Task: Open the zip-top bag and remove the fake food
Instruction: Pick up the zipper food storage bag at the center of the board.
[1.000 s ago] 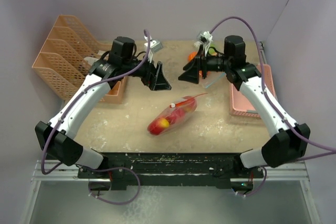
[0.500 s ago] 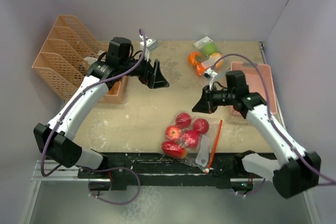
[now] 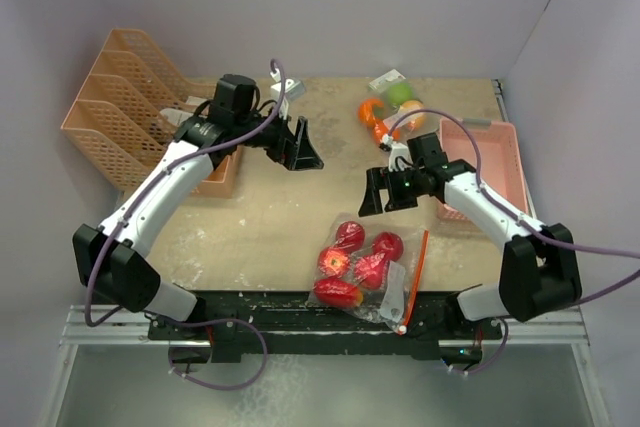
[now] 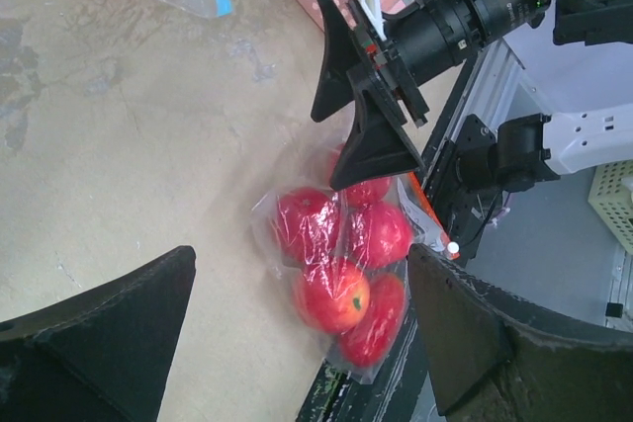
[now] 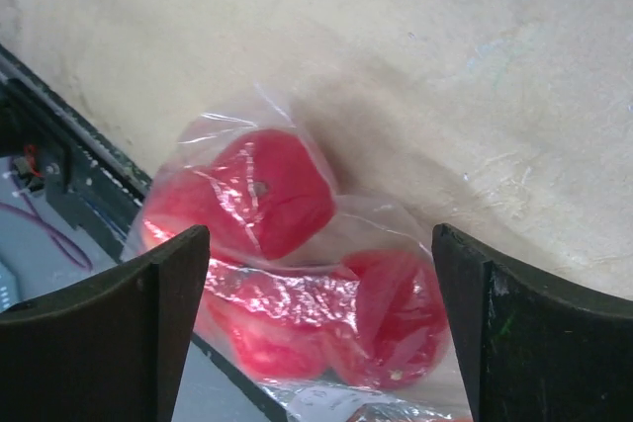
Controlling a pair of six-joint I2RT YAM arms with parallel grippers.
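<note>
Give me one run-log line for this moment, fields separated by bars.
left claw: open, empty | right claw: open, aimed at bag | bag: near table edge, red apples inside

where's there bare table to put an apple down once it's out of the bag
Biggest bare patch: the table left of the bagged apples, up to the left arm. Another at the back, between the left tool and the bag of oranges. Crowded on the right: right tool, pink basket, apples at the front edge.
</note>
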